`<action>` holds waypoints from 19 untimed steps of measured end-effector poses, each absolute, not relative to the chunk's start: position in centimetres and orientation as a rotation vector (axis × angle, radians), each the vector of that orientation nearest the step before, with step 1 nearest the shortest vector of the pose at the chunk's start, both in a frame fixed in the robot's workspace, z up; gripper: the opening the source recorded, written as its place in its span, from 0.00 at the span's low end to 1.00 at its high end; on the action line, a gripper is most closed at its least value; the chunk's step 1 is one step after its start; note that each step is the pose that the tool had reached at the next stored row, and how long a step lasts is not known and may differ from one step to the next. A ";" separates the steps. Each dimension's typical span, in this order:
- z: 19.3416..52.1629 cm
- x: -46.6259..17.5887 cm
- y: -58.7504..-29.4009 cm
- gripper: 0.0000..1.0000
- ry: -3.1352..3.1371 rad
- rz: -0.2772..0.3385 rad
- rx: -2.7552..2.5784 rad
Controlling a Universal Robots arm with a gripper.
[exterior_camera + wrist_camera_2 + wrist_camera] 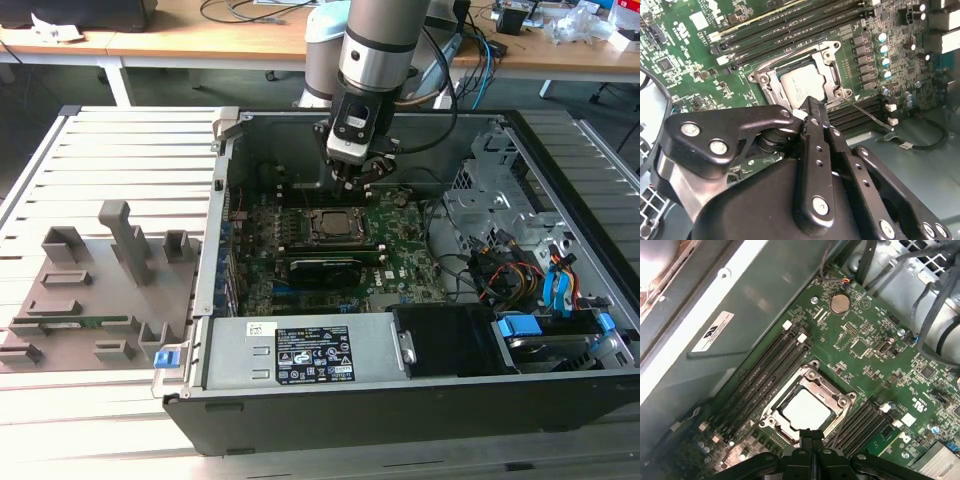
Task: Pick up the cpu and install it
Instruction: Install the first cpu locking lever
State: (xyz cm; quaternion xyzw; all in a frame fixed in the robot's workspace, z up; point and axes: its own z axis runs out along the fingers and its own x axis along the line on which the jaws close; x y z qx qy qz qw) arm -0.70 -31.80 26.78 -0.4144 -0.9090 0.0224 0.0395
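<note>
A robot arm (pixel 385 40) reaches into an open computer case (pixel 400 410) lying on a slatted metal bench (pixel 120 150). The exterior view takes in the whole setting: a grey fixture tray (pixel 60 300) sits on the bench at the exterior view's left, and the green motherboard (pixel 400 245) fills the middle of the case.

The first wrist view looks closer at the board. It picks out a coin cell battery (pixel 840 303), black memory slots (pixel 767 372) and a white label (pixel 712 332) on the case wall. The second wrist view brings in a row of capacitors (pixel 883 50) beside the socket (pixel 767 82). A thin metal lever (pixel 867 114) angles away from the socket's corner.

The cpu (pixel 805 410) lies flat inside the socket's metal frame, its silvery top facing up. In the exterior view it shows as a pale square (pixel 328 225) at the centre of the board.

The claw (pixel 810 432) is clenched, its two black fingers (pixel 805 440) pressed together with nothing between them. In both wrist views its tip (pixel 811 102) points at the near edge of the cpu, just beside the frame; whether it touches cannot be told. In the exterior view the claw (pixel 358 180) hangs a little above and behind the socket.
</note>
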 end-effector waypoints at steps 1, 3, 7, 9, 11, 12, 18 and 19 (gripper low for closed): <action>26.8 -0.7 -31.8 0.11 -2.798 0.070 -1.244; 26.8 -0.7 -31.8 0.11 -2.823 0.072 -1.188; 26.8 -0.7 -31.8 0.11 -2.875 0.077 -1.063; 26.8 -0.7 -31.8 0.11 -2.900 0.080 -0.995; 26.8 -0.7 -31.8 0.11 -2.916 0.082 -0.950; 26.8 -0.7 -31.8 0.11 -2.926 0.083 -0.921; 26.8 -0.7 -31.8 0.11 -2.971 0.089 -0.774; 26.8 -0.7 -31.8 0.11 -2.981 0.090 -0.738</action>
